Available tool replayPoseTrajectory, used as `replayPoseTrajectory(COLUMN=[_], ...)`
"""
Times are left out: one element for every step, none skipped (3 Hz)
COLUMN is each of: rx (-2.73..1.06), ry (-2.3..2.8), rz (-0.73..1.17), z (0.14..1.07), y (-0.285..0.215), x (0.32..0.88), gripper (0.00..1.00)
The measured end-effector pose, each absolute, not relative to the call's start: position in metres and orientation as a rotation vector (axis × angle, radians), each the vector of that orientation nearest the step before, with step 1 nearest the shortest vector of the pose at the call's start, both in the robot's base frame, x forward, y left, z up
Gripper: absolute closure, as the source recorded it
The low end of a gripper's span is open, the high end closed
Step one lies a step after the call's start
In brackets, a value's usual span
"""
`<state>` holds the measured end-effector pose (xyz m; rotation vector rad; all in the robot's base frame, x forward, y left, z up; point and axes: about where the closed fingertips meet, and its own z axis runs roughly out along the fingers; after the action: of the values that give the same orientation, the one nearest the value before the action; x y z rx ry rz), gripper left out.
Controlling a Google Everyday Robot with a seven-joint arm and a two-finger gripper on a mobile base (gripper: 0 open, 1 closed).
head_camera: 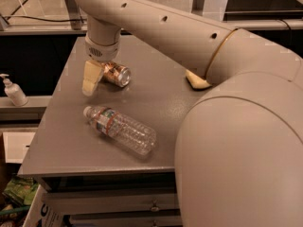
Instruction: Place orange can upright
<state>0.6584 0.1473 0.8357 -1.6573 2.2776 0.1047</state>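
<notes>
Big arm (189,37) fills the right of the frame, and that's risk one: any wide swing could sweep the bench (161,112). Next, the bottle (120,130) lies on its side at centre-left. A nudge and it rolls, maybe off the front edge. The can (117,74) lies on its side in the upper left with the gripper (93,78) right against it. The gripper doesn't have hold of the can yet. A round can on smooth metal could squirt out or roll left if pinched off-centre.

The bench is flat, grey and matte, with drawers (109,202) below. A yellow sponge (196,82) peeks out behind the arm, and a pump dispenser (13,91) stands on a ledge at far left.
</notes>
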Motion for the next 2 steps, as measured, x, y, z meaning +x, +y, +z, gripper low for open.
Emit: replayPoseTrajectory(rx=[-1.669, -1.672], ry=[2.284, 2.287], rz=[0.079, 0.071], z=[0.8292, 0.8273], y=[0.1517, 0.156], x=[0.6572, 0.6559], gripper=[0.18, 0.41])
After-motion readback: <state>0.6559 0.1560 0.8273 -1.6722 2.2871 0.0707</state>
